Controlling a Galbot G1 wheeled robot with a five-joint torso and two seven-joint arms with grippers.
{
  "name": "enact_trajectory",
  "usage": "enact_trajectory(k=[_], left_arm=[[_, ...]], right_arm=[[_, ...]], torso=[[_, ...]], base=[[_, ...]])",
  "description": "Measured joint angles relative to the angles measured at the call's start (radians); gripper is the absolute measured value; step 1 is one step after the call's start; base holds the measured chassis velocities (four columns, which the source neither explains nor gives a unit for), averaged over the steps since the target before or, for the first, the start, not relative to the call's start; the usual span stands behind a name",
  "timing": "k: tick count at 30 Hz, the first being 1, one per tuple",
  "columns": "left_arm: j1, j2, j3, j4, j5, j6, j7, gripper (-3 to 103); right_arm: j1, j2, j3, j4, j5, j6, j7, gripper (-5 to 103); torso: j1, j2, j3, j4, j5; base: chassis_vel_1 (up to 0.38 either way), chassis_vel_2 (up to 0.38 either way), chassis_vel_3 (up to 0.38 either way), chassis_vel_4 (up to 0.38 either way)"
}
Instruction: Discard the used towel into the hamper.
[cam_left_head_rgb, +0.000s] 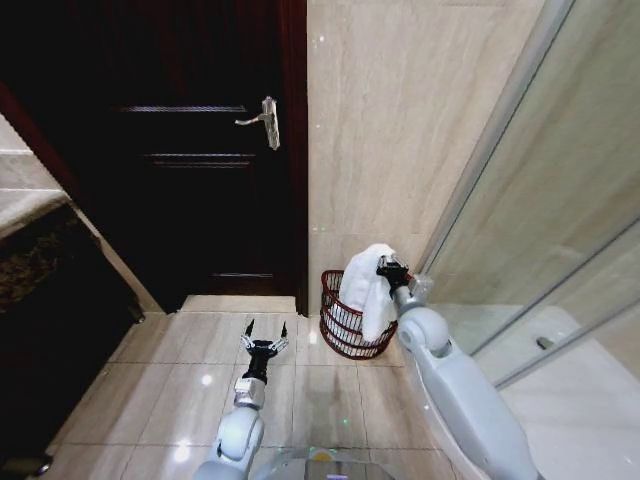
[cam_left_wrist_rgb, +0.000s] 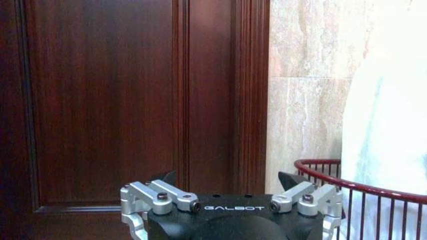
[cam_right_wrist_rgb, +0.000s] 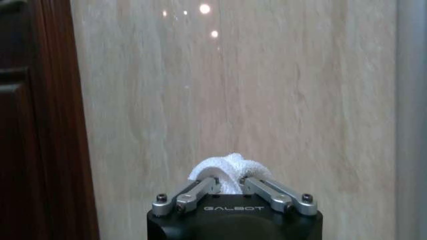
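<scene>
At the left of the head view stands a dark wooden door (cam_left_head_rgb: 200, 150) with a metal lever handle (cam_left_head_rgb: 265, 120), shut against a beige stone wall (cam_left_head_rgb: 400, 130). Low in front of it, the robot's left gripper (cam_left_head_rgb: 266, 335) hangs idle above the tiled floor (cam_left_head_rgb: 180, 390), its two fingers spread wide and holding nothing; the left wrist view looks past that gripper at the door panel, with the hamper's red rim at the edge.

Further right, in the corner where the wall meets a glass shower screen (cam_left_head_rgb: 540, 220), sits the hamper (cam_left_head_rgb: 345, 330), a small round reddish-brown basket of open slats. The right gripper (cam_left_head_rgb: 388, 268) is raised over its far right rim, its fingers pinched tight on a bunch of the white towel (cam_left_head_rgb: 362, 290); the right wrist view shows the cloth bulging between the closed fingertips. The towel hangs down from that grip, its lower length draped over and into the basket's mouth.

The step in hand appears to be the drop itself: the towel is carried to the hamper and positioned above it. What remains, by this reading, is for the right fingers to part so the cloth falls inside, with enough of it over the opening that it does not slide down the outside.
</scene>
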Motion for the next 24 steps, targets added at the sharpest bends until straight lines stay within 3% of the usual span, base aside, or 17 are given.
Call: enact_trajectory(k=[9,16,24], left_arm=[[0.002,-0.002,-0.01,0.005,-0.002,0.0,-0.001,100],[-0.016,-0.002,-0.008,0.021,-0.003,0.0,-0.002,100],[-0.029,0.0,-0.006,0.031,-0.011,-0.004,-0.002,100]], right_arm=[[0.187,0.027,-0.05,-0.144,0.032,0.007,0.007,6],[0.153,0.08,-0.052,-0.259,-0.021,0.039,-0.069,6],[0.082,0.136,-0.052,-0.309,-0.042,0.051,-0.095,6]], torso=[[0.0,0.0,0.0,0.0002,-0.0003],[0.0,0.0,0.0,0.0001,0.0001],[0.0,0.0,0.0,0.0002,-0.0001]], base=[[0.0,0.0,0.0,0.0],[0.0,0.0,0.0,0.0],[0.0,0.0,0.0,0.0]])
